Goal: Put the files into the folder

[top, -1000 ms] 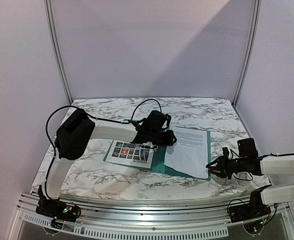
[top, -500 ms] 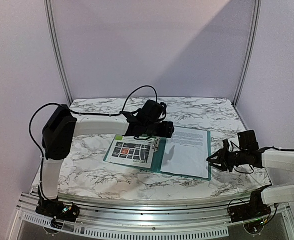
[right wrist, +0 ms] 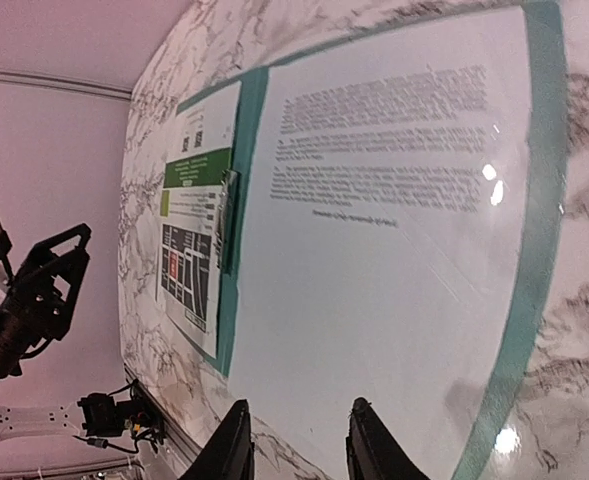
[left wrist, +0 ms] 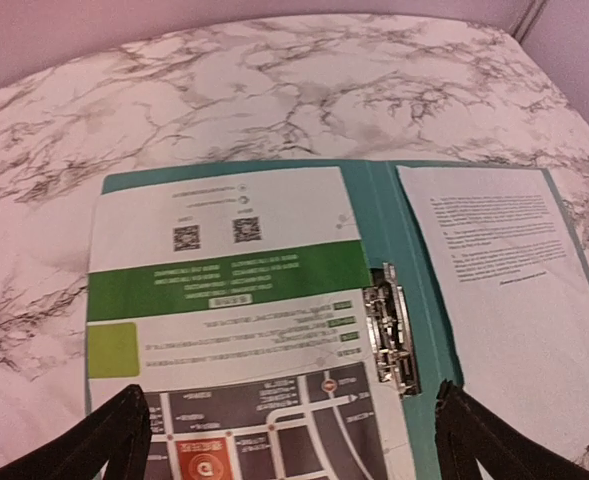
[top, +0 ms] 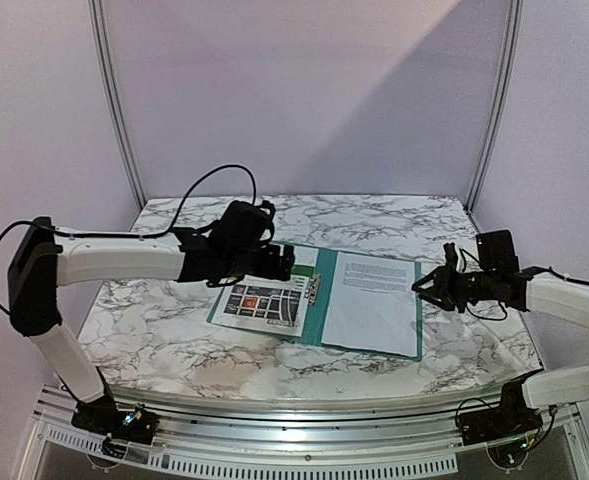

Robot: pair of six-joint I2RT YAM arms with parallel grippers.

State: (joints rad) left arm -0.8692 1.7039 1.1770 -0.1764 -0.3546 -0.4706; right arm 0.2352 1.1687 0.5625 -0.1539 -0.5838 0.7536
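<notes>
We find the folder (top: 317,300) lying open and flat on the table (top: 394,215), spine running away from us; both files rest on it, so in our judgement little is left but squaring them up and closing the cover. The map sheet (top: 262,303) covers the left half, its inner edge just beside the clip (left wrist: 389,330); whether the clip bites on it we cannot tell. The white sheet (top: 374,300) lies on the right half, with teal showing past its far-right and near edges.

The left gripper (top: 279,263) hovers over the far part of the map sheet, fingers spread as wide as we see them, nothing between them. The right gripper (top: 421,288) hangs at the right edge of the folder, well above it; its fingers (right wrist: 229,445) stand only a little apart, and the gap is empty.

We expect the sheets to be very light and limp; lying flat they give no edge to pinch, and they will likely skate on the slick folder if pushed; pressing down and sliding should serve better than grasping. The folder looks thin and bendy, stiff only at the spine; we would take a cover by its outer long edge, near the middle, and swing it slowly, since a quick fold could send the sheets sliding out.
</notes>
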